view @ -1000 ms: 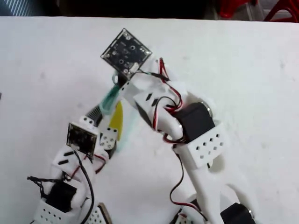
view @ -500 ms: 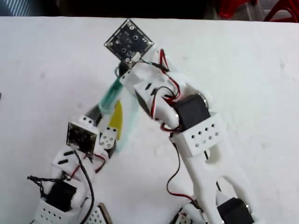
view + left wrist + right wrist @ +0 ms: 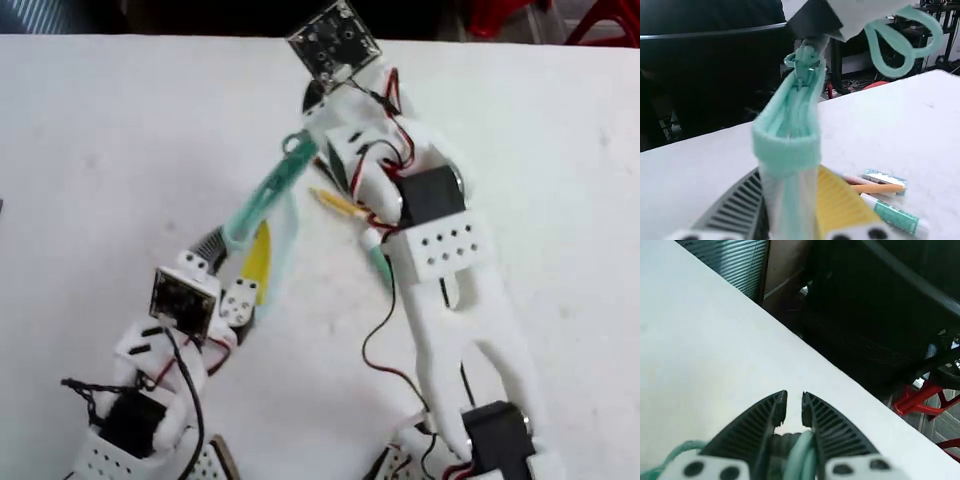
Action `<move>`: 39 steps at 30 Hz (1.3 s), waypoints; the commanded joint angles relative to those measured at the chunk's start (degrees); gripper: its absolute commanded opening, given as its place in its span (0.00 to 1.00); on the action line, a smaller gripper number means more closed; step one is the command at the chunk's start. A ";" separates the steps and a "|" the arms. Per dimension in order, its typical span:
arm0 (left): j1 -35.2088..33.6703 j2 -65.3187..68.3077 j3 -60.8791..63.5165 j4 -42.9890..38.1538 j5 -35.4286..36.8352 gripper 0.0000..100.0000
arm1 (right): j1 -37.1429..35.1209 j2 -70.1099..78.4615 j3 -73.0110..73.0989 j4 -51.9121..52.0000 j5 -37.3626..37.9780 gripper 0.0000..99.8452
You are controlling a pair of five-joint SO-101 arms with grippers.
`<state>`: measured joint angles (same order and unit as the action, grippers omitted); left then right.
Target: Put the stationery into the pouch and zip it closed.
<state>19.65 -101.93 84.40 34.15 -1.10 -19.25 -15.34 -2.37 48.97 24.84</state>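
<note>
Left tool (image 3: 233,252) is clamped on the near end of the teal pouch (image 3: 262,195), grey jaw on one side, yellow jaw on the other; right tool (image 3: 794,407) grips the far end by the zip pull (image 3: 802,59) (its tips stand slightly apart, a teal strand pinched further in); the pouch stretches between them over the worktop (image 3: 120,150); an orange pen (image 3: 338,203) and a green marker (image 3: 378,258) lie on the worktop beside the right arm.

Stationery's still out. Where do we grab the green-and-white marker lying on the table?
Probably mid-barrel of the green-and-white plastic marker, from straight above, jaws across it: it lies flat on the white table, and the orange pen crowds one end.
</note>
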 commanded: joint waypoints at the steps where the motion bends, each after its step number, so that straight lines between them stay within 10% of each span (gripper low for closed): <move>1: 0.48 -0.92 -0.53 0.44 -0.26 0.02 | 2.95 -0.31 -1.41 -1.80 -0.09 0.02; 39: 0.48 -0.92 -0.62 0.62 -0.44 0.02 | 6.64 6.99 -1.41 -10.77 -2.99 0.02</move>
<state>19.47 -102.46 84.40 34.59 -1.10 -12.40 -7.60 -2.29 39.12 22.37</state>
